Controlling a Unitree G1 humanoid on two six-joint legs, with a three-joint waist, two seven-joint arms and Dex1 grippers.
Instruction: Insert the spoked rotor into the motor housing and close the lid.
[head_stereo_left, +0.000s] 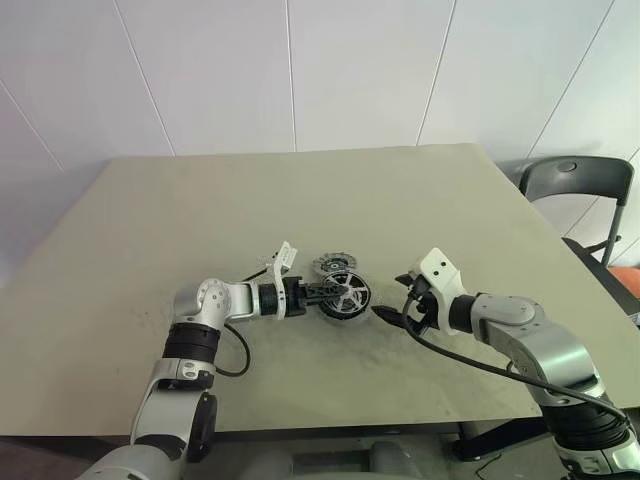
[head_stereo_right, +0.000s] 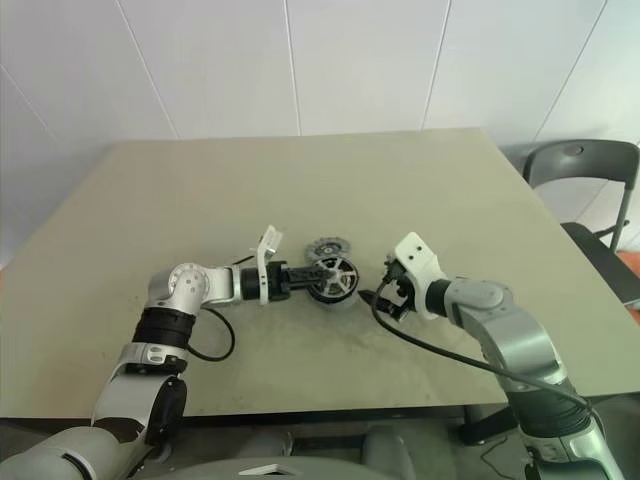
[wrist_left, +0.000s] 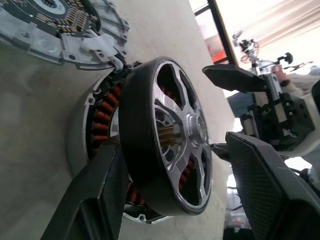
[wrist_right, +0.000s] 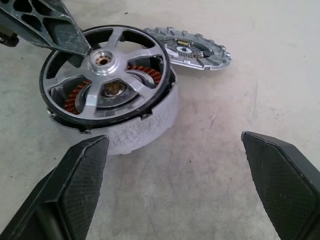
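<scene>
The spoked rotor (wrist_right: 107, 75), black-rimmed with a shiny silver spoked face, sits slightly tilted in the motor housing (wrist_right: 135, 135), whose copper windings (wrist_left: 102, 117) show around and through it. My left gripper (wrist_left: 175, 150) is open and straddles the rotor. One of its fingers (wrist_left: 95, 200) lies by the rim and the other (wrist_left: 265, 185) stands off the spoked face. The lid (wrist_right: 192, 50), a grey scalloped disc, lies flat on the table just behind the housing. My right gripper (wrist_right: 175, 140) is open and empty, a short way to the right of the housing and pointing at it.
The beige table (head_stereo_left: 300, 200) carries the parts near its front middle. A dark chair (head_stereo_left: 580, 185) stands past the table's right edge. A black cable (head_stereo_left: 470, 365) trails from my right wrist over the table.
</scene>
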